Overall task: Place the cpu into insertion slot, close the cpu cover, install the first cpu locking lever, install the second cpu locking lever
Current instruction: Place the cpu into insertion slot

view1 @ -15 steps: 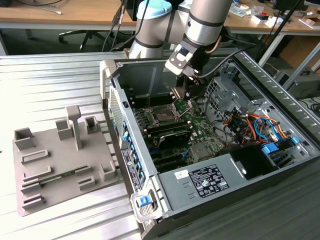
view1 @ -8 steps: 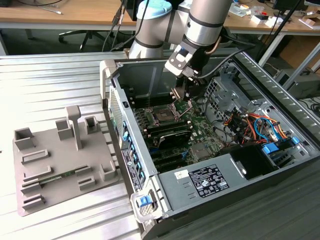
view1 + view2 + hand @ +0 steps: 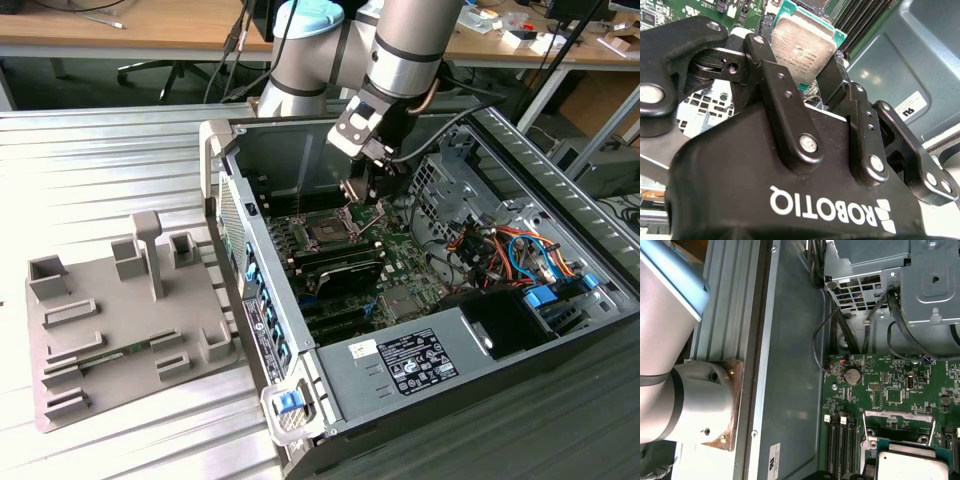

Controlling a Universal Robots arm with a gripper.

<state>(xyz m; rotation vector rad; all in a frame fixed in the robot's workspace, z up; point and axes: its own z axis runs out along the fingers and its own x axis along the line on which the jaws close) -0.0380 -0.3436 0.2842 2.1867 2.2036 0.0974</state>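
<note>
The gripper (image 3: 799,62) pinches the cpu (image 3: 805,42) by its edges (plain in the second wrist view). The exterior view places it just above the board, near the insertion slot (image 3: 325,231).

Small flat square cpu (image 3: 804,45) with silvery-grey metal top and green edge, tilted, clamped in the gripper (image 3: 797,60) near the dark square insertion slot (image 3: 327,232). The silvery metal-frame cpu cover (image 3: 898,416) stands raised.
</note>
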